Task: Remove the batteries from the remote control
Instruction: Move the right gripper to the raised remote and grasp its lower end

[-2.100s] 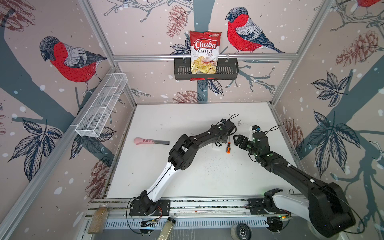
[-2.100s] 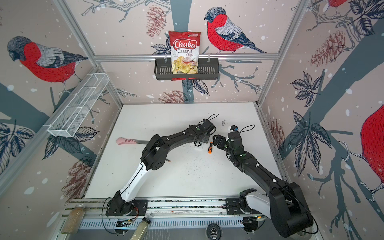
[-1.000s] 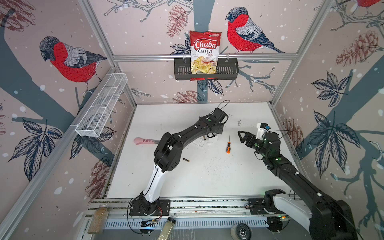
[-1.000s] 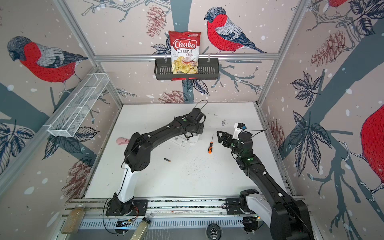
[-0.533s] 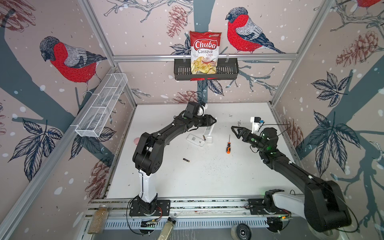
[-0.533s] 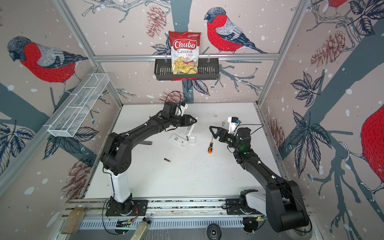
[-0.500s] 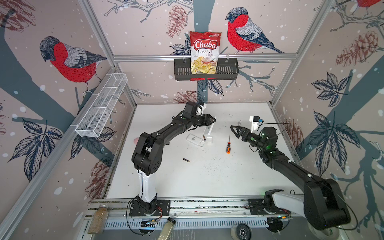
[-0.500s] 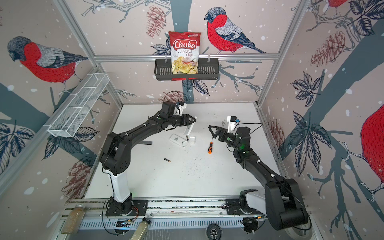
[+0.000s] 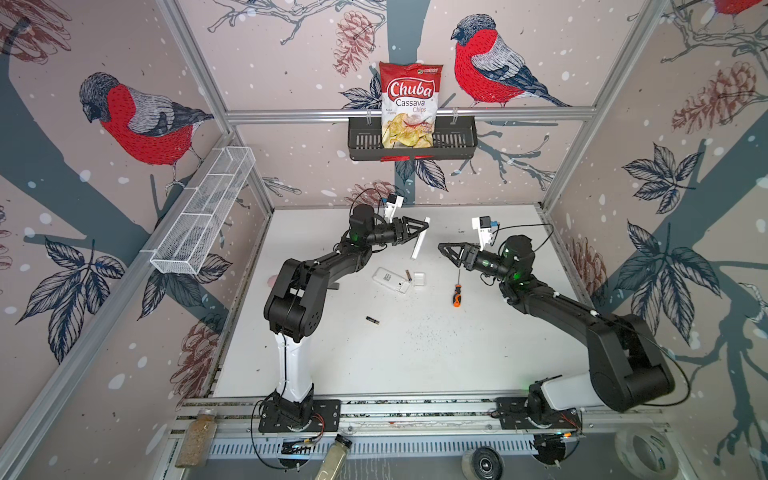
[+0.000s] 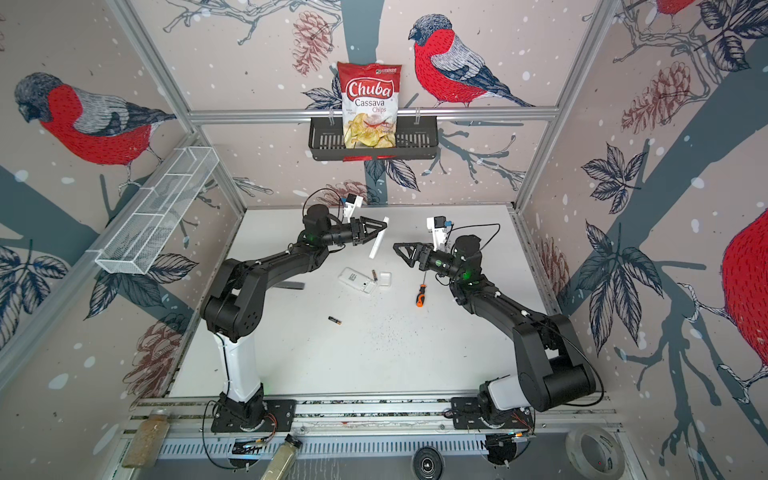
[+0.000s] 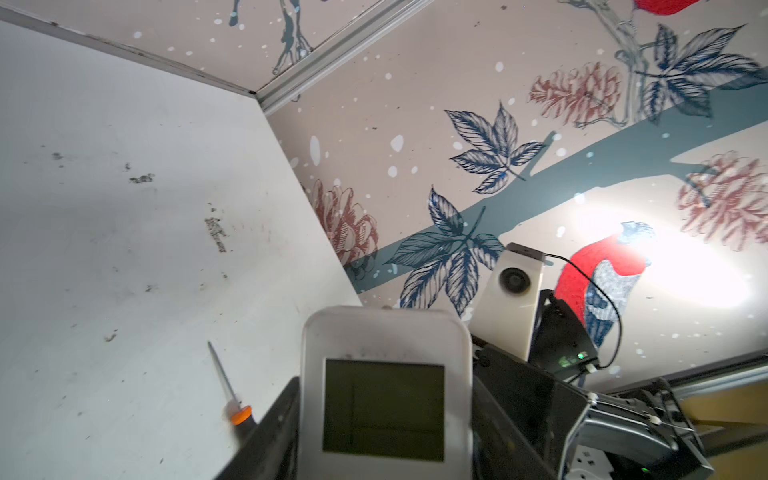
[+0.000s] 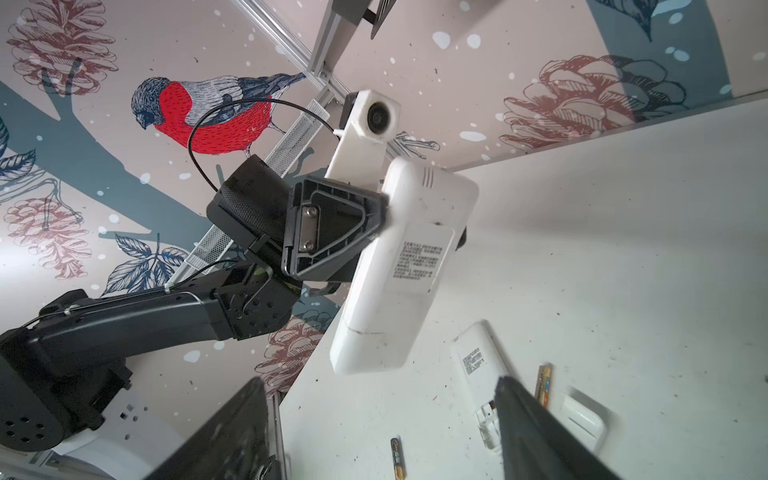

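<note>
Red-white chips bag (image 9: 409, 106), "Chuba Cassava Chips", remote labels unreadable

In both top views we look steeply down from high over the front rail (image 9: 415, 409), facing twelve o'clock, far enough to take in the whole table (image 9: 415, 365). Our left wrist camera (image 12: 376, 118) sits close behind the lifted remote (image 11: 384, 332), facing three o'clock. Our right wrist camera (image 11: 513, 282) faces nine o'clock back at it from slightly farther off. All four views share that remote.
</note>
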Controlling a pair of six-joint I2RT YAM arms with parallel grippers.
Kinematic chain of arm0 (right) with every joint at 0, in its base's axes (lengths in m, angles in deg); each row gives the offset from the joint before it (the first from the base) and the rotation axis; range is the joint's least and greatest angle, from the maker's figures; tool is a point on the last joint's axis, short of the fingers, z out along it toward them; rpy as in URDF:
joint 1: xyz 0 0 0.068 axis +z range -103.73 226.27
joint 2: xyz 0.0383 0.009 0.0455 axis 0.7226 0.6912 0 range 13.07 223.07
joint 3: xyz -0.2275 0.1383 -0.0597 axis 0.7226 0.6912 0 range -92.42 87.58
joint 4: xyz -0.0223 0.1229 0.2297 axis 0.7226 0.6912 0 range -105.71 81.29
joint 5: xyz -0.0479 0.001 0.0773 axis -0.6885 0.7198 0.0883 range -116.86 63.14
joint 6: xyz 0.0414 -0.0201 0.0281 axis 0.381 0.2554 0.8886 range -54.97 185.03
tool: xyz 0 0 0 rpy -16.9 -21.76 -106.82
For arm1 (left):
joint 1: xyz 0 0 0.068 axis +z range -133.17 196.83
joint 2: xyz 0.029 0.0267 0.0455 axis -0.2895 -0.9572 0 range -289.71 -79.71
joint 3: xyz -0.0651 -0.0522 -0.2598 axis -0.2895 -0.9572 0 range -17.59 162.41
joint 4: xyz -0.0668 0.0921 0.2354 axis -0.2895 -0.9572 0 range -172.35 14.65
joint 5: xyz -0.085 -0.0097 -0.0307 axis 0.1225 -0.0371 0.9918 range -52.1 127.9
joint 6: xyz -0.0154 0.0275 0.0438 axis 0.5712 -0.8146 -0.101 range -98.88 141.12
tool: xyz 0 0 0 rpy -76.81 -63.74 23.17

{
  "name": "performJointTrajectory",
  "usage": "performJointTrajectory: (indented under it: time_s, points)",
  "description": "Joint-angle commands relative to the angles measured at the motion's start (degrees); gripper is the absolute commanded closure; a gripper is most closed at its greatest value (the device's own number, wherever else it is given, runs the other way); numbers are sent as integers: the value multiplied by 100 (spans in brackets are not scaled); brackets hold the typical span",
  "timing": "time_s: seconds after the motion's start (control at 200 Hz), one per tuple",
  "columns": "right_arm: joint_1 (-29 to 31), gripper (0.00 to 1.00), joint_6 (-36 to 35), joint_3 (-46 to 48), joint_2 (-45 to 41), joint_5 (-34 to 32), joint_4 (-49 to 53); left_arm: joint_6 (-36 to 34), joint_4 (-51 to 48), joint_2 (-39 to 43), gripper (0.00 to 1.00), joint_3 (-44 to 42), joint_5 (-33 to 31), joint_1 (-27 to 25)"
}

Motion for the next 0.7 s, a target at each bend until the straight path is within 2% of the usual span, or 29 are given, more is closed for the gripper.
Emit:
performJointTrajectory:
  time_s: [0.0,0.335,0.695]
  points:
    - [46,13,-61,-234,176,171,-219,724,1344,-73,61,36,339,38]
    - [186,13,47,-966,876,505,-279,412,987,-153,62,186,357,38]
    - [352,17,211,-1415,1330,708,-345,410,1003,-189,63,251,348,38]
